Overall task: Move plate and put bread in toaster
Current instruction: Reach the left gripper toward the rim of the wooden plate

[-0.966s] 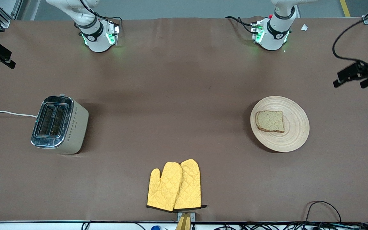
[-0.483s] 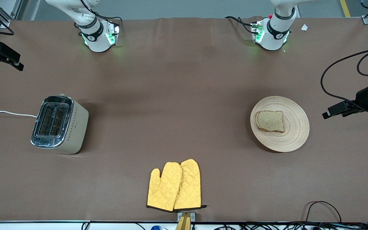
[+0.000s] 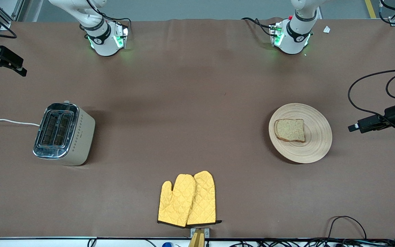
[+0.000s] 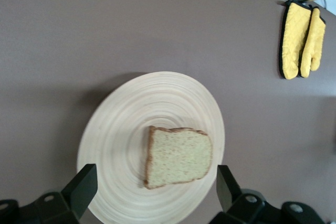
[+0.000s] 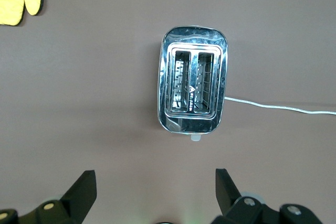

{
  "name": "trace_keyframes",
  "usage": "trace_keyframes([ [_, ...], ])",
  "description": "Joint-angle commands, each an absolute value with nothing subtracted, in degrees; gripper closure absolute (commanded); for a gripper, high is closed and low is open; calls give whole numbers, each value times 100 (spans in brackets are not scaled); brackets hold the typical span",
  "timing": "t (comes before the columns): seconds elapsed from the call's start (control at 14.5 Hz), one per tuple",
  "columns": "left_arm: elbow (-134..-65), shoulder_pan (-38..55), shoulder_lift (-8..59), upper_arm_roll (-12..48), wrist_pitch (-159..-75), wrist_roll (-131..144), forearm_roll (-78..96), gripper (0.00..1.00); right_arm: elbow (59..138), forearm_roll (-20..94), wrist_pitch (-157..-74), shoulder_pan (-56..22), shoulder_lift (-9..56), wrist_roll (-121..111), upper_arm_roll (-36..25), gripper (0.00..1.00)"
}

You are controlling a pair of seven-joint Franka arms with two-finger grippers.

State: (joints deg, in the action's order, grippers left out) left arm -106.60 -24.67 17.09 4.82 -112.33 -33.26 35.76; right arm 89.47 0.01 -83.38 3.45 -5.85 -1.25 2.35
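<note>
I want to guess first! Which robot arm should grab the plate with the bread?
Probably the left. The left gripper hangs open above the plate holding the bread. The right gripper is open over the toaster.

bare cloth between toaster (image 3: 64, 133) and plate (image 3: 315, 144) — mitts (image 3: 188, 199) nearer

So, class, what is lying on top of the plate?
One slice of bread lies flat on the plate, off-centre. Nothing else is on it. The plate surface under the slice is covered.

Brown bread (image 3: 289, 130) flat on pale wooden plate (image 3: 315, 137); upright cream toaster (image 3: 64, 134) well apart.
</note>
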Motion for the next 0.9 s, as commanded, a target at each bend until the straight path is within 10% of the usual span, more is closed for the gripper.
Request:
trace_keyframes([
  [0.0, -10600, -2750, 2222, 527, -11268, -4356, 4094, 0, 9035, -35, -8394, 308, -650, -35, 237, 0],
  [0.83, -10494, -3365, 3787, 571, -10767, -6143, 4685, 14, 9035, -35, -8376, 299, -642, -35, 237, 0],
])
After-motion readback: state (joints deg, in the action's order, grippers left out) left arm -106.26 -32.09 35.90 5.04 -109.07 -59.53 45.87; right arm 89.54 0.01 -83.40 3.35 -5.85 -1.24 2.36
